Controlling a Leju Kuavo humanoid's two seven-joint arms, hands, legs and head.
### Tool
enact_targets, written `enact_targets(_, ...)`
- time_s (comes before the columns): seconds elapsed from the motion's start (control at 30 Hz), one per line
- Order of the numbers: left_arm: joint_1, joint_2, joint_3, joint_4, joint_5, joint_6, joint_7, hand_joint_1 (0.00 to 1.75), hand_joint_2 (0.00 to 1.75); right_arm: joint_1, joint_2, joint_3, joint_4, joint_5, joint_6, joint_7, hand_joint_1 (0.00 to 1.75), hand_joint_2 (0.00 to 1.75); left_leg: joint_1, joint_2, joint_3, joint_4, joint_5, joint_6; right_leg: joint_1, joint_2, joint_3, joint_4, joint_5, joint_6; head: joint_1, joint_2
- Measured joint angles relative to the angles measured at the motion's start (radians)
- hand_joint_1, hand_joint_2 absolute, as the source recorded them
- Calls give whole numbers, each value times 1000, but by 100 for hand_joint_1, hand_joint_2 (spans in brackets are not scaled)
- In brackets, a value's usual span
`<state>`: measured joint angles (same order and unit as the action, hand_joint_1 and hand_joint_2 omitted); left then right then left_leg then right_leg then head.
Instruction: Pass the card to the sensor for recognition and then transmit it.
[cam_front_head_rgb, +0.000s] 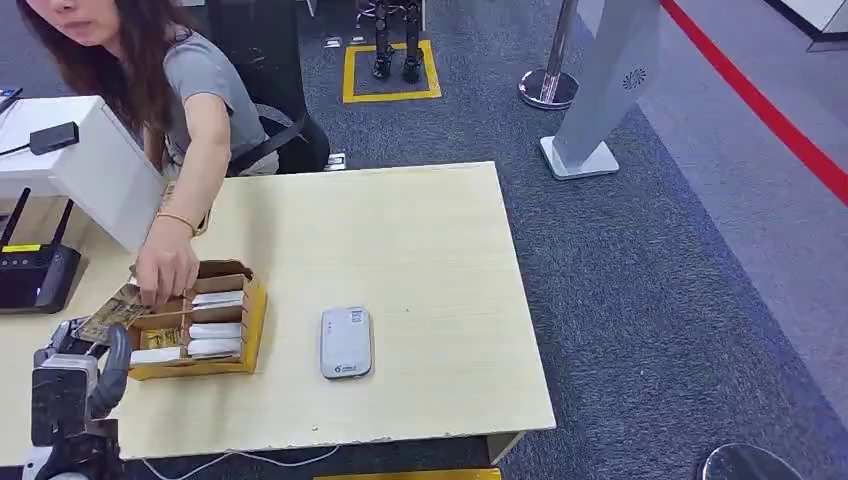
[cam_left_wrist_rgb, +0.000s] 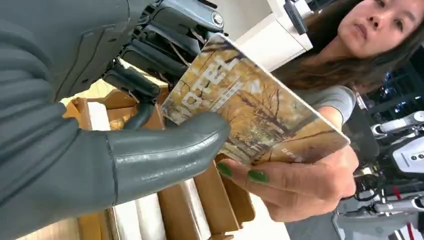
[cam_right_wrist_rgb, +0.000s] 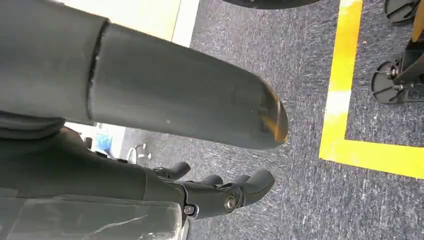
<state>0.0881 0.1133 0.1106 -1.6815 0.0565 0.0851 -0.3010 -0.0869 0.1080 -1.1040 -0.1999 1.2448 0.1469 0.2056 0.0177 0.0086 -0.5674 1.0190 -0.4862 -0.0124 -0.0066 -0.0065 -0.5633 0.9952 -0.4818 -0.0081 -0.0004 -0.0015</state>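
Card (cam_left_wrist_rgb: 250, 107) looked thin, light, stiff and slippery, pinched at one end by the left robot hand (cam_left_wrist_rgb: 150, 100), a person's hand (cam_left_wrist_rgb: 295, 182) holding the other.

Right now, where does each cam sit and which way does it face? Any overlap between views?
Head: high on the body, facing forward and down at the table; left hand at lower left.
Left wrist: behind the left hand, facing the card it shares with a person's hand.
Right wrist: on the hanging arm, facing carpet; right hand.
Shared: head and left wrist show card, person, card box.
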Motion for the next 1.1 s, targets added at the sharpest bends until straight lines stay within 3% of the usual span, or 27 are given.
enact_targets(0.37, 10, 0, 0, 0, -13, 6, -2, 175, 175, 0, 0, 0, 0, -2, 0, -2, 0, 0, 0, 0, 0, 0, 0, 0, 0, 0, 0, 0, 0, 0, 0, 0)
enact_targets(0.73, 17, 4, -23, -26, -360, 178, -16, 175, 175, 0, 0, -2, 0, -19, 0, -10, 0, 0, 0, 0, 0, 0, 0, 0, 0, 0, 0, 0, 0, 0, 0, 0)
enact_targets(1.1, 18, 15, -60, -37, -441, 204, -12, 175, 175, 0, 0, -2, 0, -19, 1, -11, 0, 0, 0, 0, 0, 0, 0, 0, 0, 0, 0, 0, 0, 0, 0, 0)
